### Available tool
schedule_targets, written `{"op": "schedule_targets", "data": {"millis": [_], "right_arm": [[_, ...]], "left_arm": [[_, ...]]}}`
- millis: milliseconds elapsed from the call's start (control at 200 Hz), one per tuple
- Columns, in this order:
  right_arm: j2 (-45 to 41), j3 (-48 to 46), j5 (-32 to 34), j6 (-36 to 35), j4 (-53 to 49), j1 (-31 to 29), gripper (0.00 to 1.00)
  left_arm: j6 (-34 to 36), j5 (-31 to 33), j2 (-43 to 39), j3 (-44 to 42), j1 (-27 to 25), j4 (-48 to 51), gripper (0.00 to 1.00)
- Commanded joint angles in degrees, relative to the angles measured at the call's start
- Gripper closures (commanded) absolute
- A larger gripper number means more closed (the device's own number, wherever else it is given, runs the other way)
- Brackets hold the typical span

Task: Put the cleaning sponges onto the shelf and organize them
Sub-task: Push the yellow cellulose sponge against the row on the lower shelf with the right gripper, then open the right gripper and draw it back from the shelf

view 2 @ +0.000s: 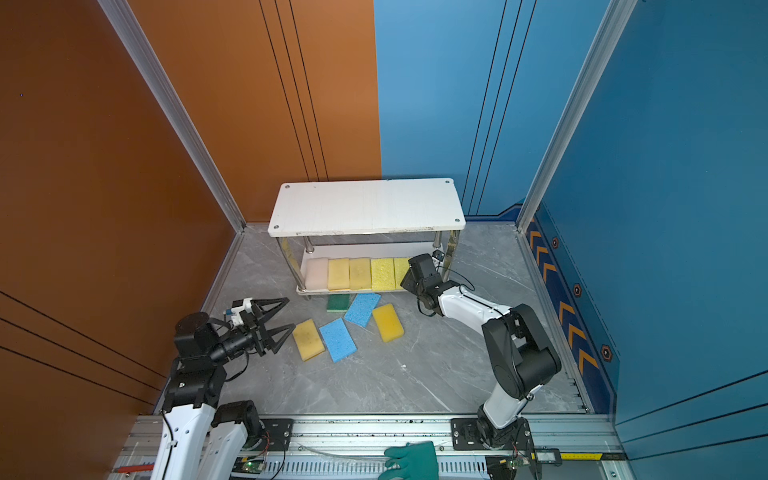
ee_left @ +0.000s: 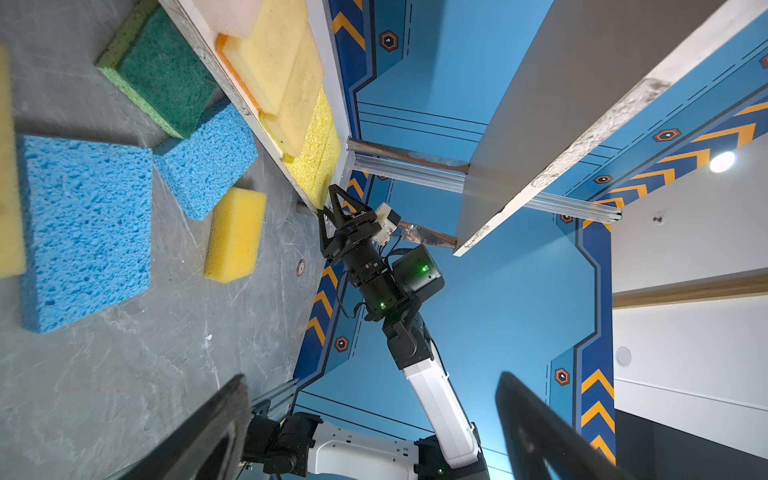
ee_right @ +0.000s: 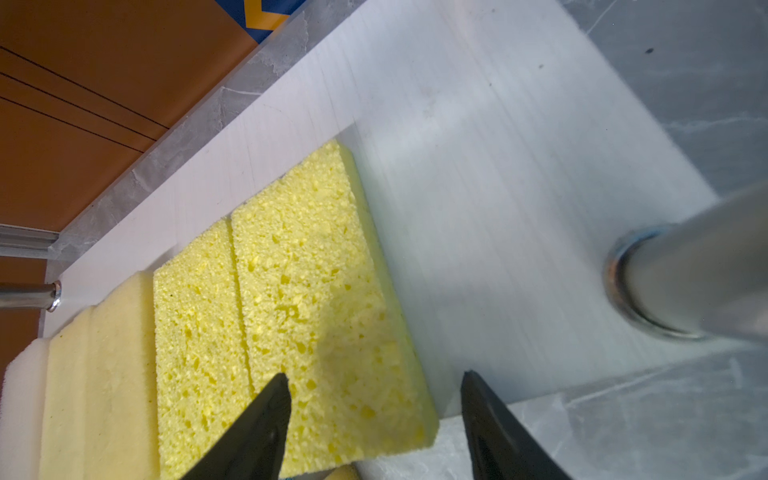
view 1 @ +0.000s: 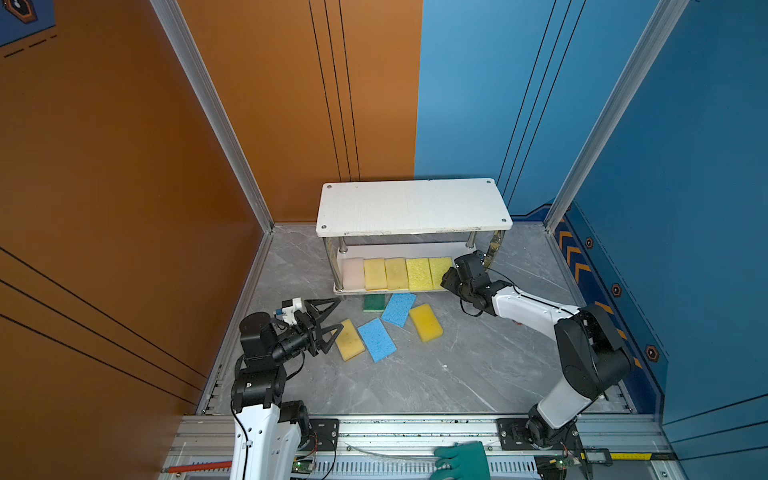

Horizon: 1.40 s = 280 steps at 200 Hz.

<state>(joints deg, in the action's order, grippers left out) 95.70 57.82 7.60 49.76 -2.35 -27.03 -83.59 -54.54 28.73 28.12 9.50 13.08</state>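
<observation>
The shelf (view 1: 411, 205) stands at the back, its top board bare. Five cleaning sponges lie in a row on its lower board (ee_right: 498, 166): a pink-beige one (view 1: 353, 272), two pale yellow (view 1: 375, 273) (view 1: 396, 272) and two bright porous yellow (view 1: 419, 273) (ee_right: 316, 291). My right gripper (ee_right: 376, 376) is open just above the near end of the rightmost yellow sponge, one finger over it and one beyond its edge. On the floor lie a green sponge (view 1: 374, 302), two blue (view 1: 399, 309) (view 1: 377, 339) and two yellow (view 1: 426, 322) (view 1: 349, 339). My left gripper (view 1: 338, 313) hangs open beside the leftmost yellow one.
A chrome post (ee_right: 685, 282) of the shelf stands close to my right gripper. A teal-green glove (view 1: 463, 459) lies on the front rail. Orange and blue walls close in the marble floor (view 1: 415, 382) on three sides.
</observation>
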Motion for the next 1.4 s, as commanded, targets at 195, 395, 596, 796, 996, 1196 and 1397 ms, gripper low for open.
{"op": "schedule_targets", "data": {"millis": [195, 395, 596, 796, 996, 1196, 1397], "right_arm": [[-1.47, 0.35, 0.01, 0.52, -3.21, 0.40, 0.12], [-2.31, -0.23, -0.45, 0.56, -3.54, 0.48, 0.00], [-3.73, -1.20, -1.02, 1.17, -3.80, 0.26, 0.00], [-6.91, -2.30, -0.75, 2.95, -4.44, -1.56, 0.00], [-10.96, -4.24, -0.11, 4.16, -6.43, -4.06, 0.00], [-17.05, -7.55, 0.73, 5.60, -9.34, -5.72, 0.00], [-23.63, -10.71, 1.14, 6.25, -12.86, -7.17, 0.00]], "left_arm": [[-0.17, -1.88, -0.34, -0.70, 0.44, -1.79, 0.07], [-0.34, -1.97, -0.79, -0.70, 0.45, -1.77, 0.07], [-0.34, -2.05, -1.46, -0.65, 0.45, -1.77, 0.07], [-0.17, -2.15, -2.06, -0.81, 0.45, -1.43, 0.07], [-0.08, -2.10, -2.54, -1.30, 0.50, -1.31, 0.07], [0.31, -1.80, -3.48, -1.68, 0.46, -0.68, 0.07], [3.21, -1.59, -4.77, -1.65, 0.43, 3.12, 0.05]]}}
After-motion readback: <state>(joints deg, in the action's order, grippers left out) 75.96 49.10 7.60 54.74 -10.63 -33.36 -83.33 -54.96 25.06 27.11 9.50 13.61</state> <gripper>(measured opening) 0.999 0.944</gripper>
